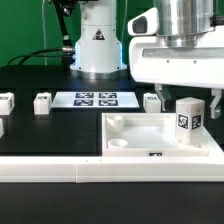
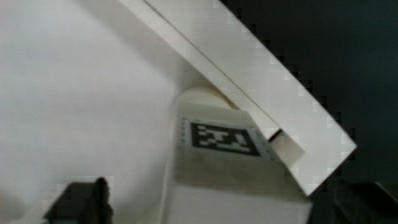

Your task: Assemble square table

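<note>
Exterior view: one leg (image 1: 190,115) stands on the slab (image 1: 135,145) below the spread jaws. Four other legs (image 1: 42,100), farther off, await fitting.

Item one: my work surface is a black table top (image 1: 50,135), flat and matt, filling the middle of the exterior view.

Item two: toward its back lies the marker board (image 1: 95,99), thin, white and flat, carrying four black-and-white tags in a block. It sits well apart from the rail.

Item three: a long white border rail (image 1: 110,172) runs along the near edge across the whole exterior view, with one seam toward the exterior view's left.

Item four: a green backdrop (image 1: 25,25) stands behind the table, and what looks like a thin dark cable (image 1: 30,52) crosses it.

In my wrist view, the white leg with its black-and-white tag is identifiable close up.
</note>
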Robot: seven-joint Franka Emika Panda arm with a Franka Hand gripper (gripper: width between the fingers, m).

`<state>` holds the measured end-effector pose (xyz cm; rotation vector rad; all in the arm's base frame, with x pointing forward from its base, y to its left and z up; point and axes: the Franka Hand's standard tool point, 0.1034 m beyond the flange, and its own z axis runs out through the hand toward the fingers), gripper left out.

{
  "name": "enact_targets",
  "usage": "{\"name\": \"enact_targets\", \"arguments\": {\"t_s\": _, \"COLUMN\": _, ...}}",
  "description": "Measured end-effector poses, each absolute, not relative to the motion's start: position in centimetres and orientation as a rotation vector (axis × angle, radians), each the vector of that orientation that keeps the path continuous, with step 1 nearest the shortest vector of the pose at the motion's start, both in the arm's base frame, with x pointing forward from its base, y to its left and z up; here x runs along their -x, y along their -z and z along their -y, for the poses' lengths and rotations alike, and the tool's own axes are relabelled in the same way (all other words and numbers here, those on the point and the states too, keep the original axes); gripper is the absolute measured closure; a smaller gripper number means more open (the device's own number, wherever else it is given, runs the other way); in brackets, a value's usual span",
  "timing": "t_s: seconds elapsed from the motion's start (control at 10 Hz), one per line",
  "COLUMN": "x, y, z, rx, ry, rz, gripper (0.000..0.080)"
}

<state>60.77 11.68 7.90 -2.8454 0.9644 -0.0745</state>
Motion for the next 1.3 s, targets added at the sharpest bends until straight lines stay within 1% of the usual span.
{"name": "enact_targets", "arguments": {"t_s": 0.5, "x": -60.67, "y": -7.97, "z": -12.61, "rx": 2.995, "ry": 0.115, "rz": -0.306, "gripper": 0.0151}}
{"name": "enact_targets", "arguments": {"t_s": 1.0, "x": -60.71, "y": -7.99, "z": -12.50, "rx": 3.055, "ry": 0.149, "rz": 0.274, "gripper": 0.0151}}
{"name": "enact_targets", "arguments": {"t_s": 1.1, "x": -60.78, "y": -8.00, "z": -12.26, "rx": 3.047, "ry": 0.158, "rz": 0.432, "gripper": 0.0151}}
{"name": "enact_targets", "arguments": {"t_s": 1.3, "x": -60.85, "y": -7.97, "z": -11.64, "rx": 3.031, "ry": 0.161, "rz": 0.596, "gripper": 0.0151}}
